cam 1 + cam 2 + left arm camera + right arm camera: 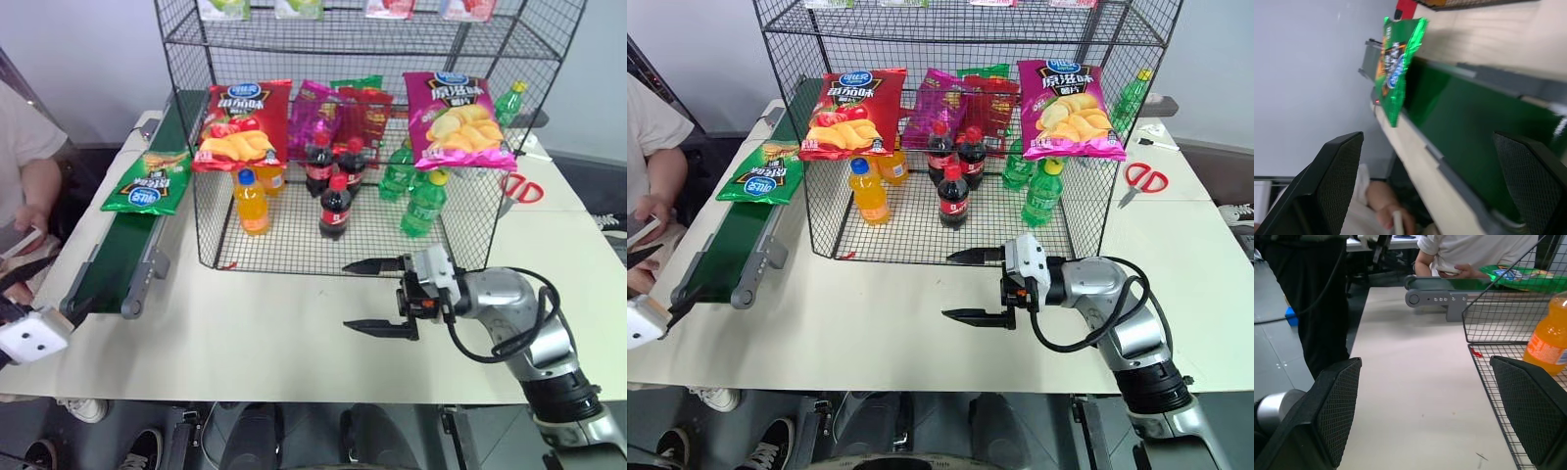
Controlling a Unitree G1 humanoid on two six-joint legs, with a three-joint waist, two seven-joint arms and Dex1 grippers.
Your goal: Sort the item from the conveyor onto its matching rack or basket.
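Still unsorted: large shiny green crisp bag w/ round blue logo (149,183) flat on long dark green conveyor belt w/ grey rails (116,257), along table's left edge, overhanging outer rail, well short of roller end near front edge. Left gripper (1435,191) low off table's front-left corner, aimed up the belt, jaws spread wide, empty; prob. lining up for pickup. Right gripper (377,294) over bare tabletop just in front of tall black wire-mesh rack (446,240), jaws spread, empty, parked clear. Bag's tier likely w/ other crisp bags.
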